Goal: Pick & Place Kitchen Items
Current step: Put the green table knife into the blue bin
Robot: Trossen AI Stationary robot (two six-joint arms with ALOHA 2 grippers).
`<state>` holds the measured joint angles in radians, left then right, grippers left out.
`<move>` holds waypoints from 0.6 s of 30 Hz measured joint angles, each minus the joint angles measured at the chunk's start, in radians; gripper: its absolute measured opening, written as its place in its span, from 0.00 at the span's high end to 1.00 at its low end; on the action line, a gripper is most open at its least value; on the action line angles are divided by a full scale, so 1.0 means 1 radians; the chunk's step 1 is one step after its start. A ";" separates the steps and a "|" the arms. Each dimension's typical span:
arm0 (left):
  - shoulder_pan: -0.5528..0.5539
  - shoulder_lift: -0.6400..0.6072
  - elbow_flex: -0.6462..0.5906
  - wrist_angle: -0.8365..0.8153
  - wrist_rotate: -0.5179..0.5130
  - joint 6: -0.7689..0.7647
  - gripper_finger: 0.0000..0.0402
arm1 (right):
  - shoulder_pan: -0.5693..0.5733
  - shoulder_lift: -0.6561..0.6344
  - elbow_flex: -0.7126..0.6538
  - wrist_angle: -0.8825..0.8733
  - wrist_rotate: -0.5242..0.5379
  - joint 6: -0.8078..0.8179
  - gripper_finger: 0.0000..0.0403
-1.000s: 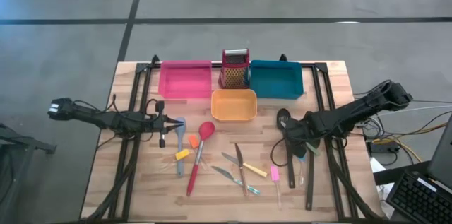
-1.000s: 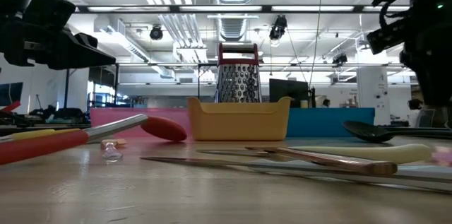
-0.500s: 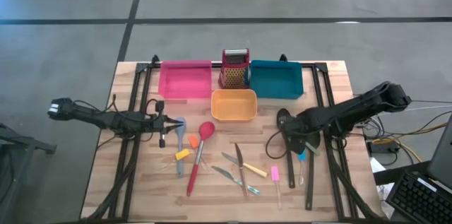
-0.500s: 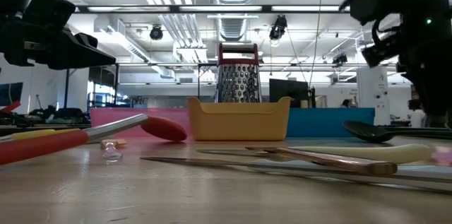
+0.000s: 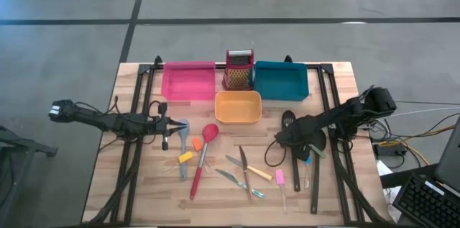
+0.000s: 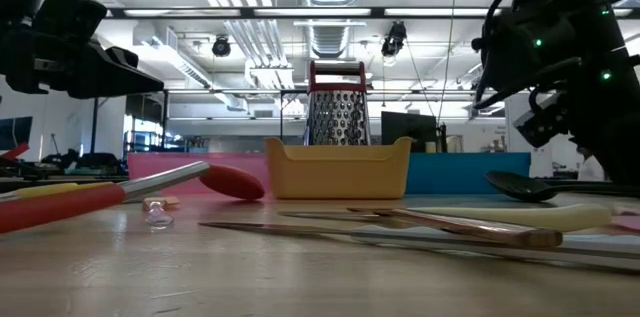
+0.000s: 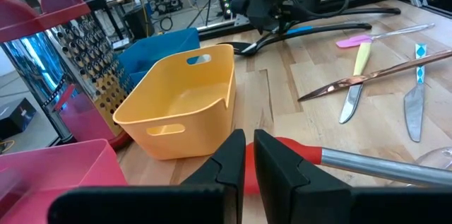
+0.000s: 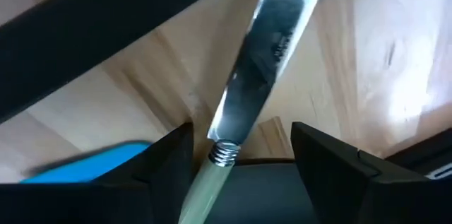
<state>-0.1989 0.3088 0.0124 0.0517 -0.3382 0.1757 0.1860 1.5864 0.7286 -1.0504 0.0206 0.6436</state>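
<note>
On the right half of the desk [image 5: 338, 77], the right hand [image 5: 282, 140] sits low over a cluster of utensils, its fingers [image 8: 332, 160] spread apart with nothing between them but a slim metal knife [image 8: 272, 40] lying on the wood below. From above, that hand is beside a long black spoon [image 5: 288, 121] and just over a short blue piece [image 5: 307, 160], with a pink piece [image 5: 279, 178] and a yellow piece [image 5: 260, 173] a little nearer the middle.

The left hand [image 5: 164, 125] waits over the left side of the desk, fingers [image 7: 229, 160] pressed together and empty, pointing toward the orange tray [image 5: 238, 107]. Just past it lies the red spoon [image 5: 203, 154], its head near the orange tray and its handle running toward the front edge. A short orange piece [image 5: 196, 143] and a short yellow bit [image 5: 186, 157] lie beside that handle.

Three more slim knives [image 5: 244, 167] lie crossed near the centre. Along the back stand the pink tray [image 5: 188, 80], the upright red grater [image 5: 239, 69] and the teal tray [image 5: 280, 81], all three side by side.
</note>
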 joint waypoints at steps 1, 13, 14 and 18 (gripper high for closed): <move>0.000 0.000 0.000 0.000 0.000 0.000 0.91 | 0.000 0.008 0.001 0.003 -0.002 -0.010 0.45; 0.000 0.001 0.000 0.000 0.000 0.000 0.91 | 0.000 -0.042 0.009 0.035 0.012 0.027 0.90; 0.000 0.001 0.000 0.000 0.000 0.000 0.91 | 0.000 -0.049 0.008 0.034 0.009 0.036 0.93; 0.000 0.001 0.000 0.000 0.000 0.000 0.91 | 0.001 -0.087 0.015 0.021 0.008 0.062 0.94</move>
<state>-0.1989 0.3096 0.0124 0.0517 -0.3382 0.1757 0.1866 1.4989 0.7439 -1.0299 0.0282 0.7057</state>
